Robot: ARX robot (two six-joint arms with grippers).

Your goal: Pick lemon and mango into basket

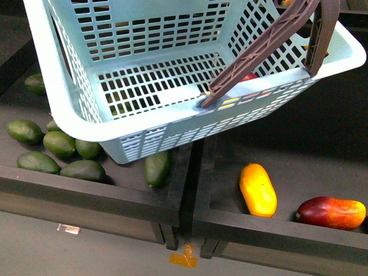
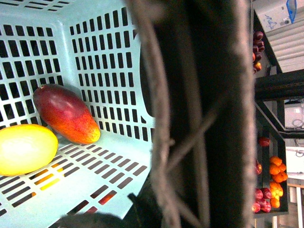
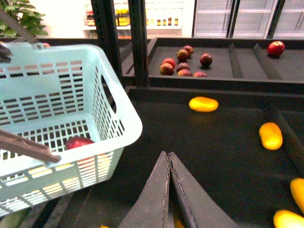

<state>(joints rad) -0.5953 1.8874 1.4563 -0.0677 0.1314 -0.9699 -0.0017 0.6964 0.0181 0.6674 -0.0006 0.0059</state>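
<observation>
Black shelving surrounds the basket (image 2: 95,57) holding lemon (image 2: 26,148) and mango (image 2: 66,114).

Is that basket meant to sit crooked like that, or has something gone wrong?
The turquoise basket is tilted, one corner overhanging the green fruits on the shelf rather than resting flat. The left wrist view shows the mango and lemon safely inside it. Nothing looks spilled or damaged.
</observation>
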